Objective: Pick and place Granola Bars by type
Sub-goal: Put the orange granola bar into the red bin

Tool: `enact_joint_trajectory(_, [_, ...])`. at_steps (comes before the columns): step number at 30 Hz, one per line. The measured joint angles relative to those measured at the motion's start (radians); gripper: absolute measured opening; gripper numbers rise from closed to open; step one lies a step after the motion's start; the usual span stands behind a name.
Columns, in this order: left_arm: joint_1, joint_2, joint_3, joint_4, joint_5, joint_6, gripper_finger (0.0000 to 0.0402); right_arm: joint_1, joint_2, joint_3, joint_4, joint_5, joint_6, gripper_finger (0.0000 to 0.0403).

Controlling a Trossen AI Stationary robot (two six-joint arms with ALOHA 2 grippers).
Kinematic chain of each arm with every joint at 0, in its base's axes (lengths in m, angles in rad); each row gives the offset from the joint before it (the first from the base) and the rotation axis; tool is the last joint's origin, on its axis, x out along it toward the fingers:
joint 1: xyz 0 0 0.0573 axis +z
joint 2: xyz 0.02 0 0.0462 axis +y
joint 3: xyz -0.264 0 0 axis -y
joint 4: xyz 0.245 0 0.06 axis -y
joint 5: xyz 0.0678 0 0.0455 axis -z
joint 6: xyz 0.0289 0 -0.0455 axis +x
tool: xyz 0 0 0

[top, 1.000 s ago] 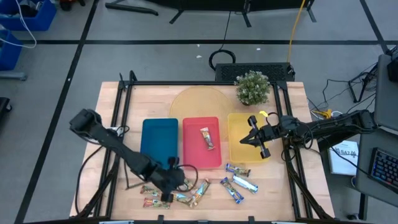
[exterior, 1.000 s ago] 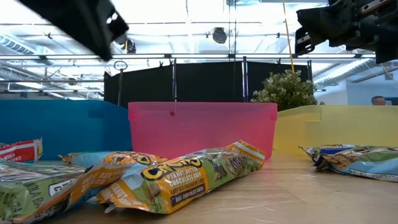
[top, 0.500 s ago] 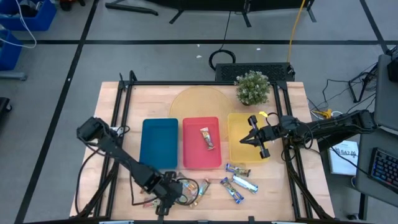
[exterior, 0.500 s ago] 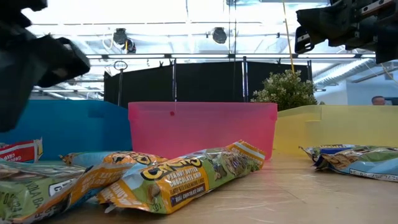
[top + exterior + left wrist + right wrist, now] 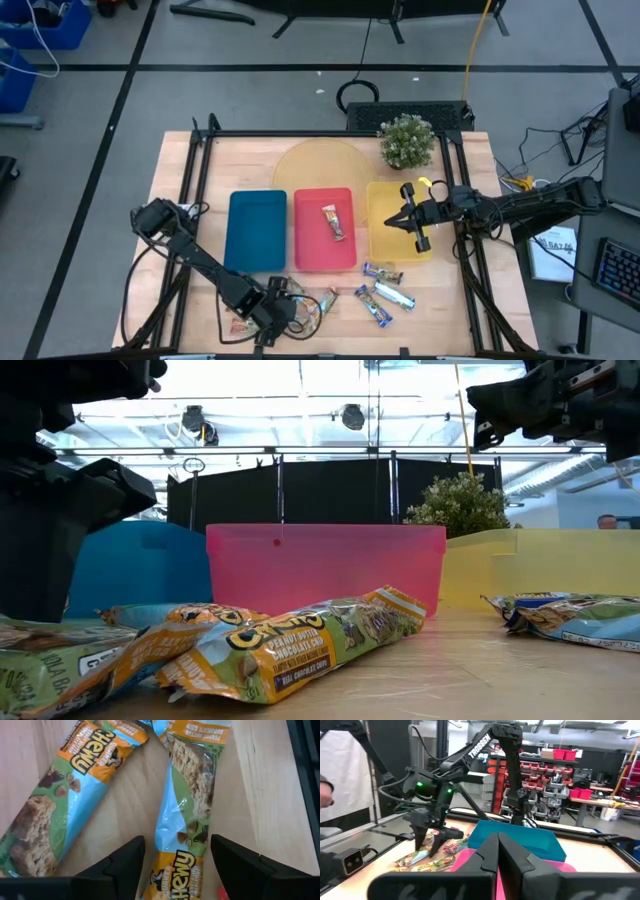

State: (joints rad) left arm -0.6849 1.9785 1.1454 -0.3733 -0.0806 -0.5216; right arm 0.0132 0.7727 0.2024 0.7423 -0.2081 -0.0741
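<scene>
Several granola bars lie flat on the table near its near edge: orange-gold and red-green ones in a pile [image 5: 305, 308] at the left, blue-silver ones [image 5: 385, 290] to the right. One bar [image 5: 332, 222] lies in the red tray [image 5: 325, 255]. My left gripper [image 5: 268, 320] stands open low over the pile. In the left wrist view its fingers [image 5: 127, 862] stand on either side of an orange-gold bar [image 5: 187, 815], with a second one [image 5: 65, 795] beside it. My right gripper [image 5: 405, 222] waits shut above the yellow tray [image 5: 385, 245].
The blue tray [image 5: 257, 230], red tray and yellow tray stand side by side at mid-table. A potted plant [image 5: 406, 140] stands at the far right. A black frame [image 5: 200, 170] runs along the table's edges. Bare wood lies between the trays and the bars.
My left gripper has gone toward the table's near edge and down onto the pile of bars, coming into the low view from above at the left. The bars and my right gripper have stayed where they were.
</scene>
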Motion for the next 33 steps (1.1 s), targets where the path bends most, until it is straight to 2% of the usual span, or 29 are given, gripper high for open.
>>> enact_joint_trajectory(4, [-0.001,0.001,0.000,-0.002,-0.047,-0.044,0.0239,0.000,0.000,0.000,-0.002,0.001,-0.024,0.0000])
enact_joint_trajectory(8, [0.005,0.001,-0.001,-0.010,-0.041,-0.108,0.0223,0.000,0.000,0.000,0.000,0.001,-0.033,0.0000])
enact_joint_trajectory(11, [0.007,0.001,-0.003,-0.016,-0.036,-0.118,0.0178,0.000,0.000,0.000,-0.002,0.001,-0.027,0.0000])
enact_joint_trajectory(15, [0.011,0.001,-0.005,-0.002,-0.026,-0.117,0.0097,0.000,0.000,0.000,-0.020,0.001,-0.021,0.0000])
enact_joint_trajectory(18, [0.013,-0.001,-0.007,0.022,0.014,-0.114,0.0047,0.000,0.000,0.000,-0.030,0.001,-0.021,0.0000])
enact_joint_trajectory(23, [0.013,-0.040,-0.011,0.035,0.030,-0.084,0.0037,0.000,0.000,0.000,-0.030,0.001,-0.017,0.0000])
enact_joint_trajectory(26, [0.011,-0.086,-0.017,0.025,0.033,-0.086,0.0055,0.000,0.000,0.000,-0.029,0.001,-0.018,0.0000])
enact_joint_trajectory(29, [0.006,-0.152,-0.013,0.047,-0.016,-0.083,0.0071,0.000,0.000,0.000,-0.029,0.001,-0.025,0.0000])
enact_joint_trajectory(33, [0.005,-0.237,-0.013,0.075,-0.070,-0.047,0.0059,0.000,0.002,0.000,-0.034,0.001,-0.020,0.0000])
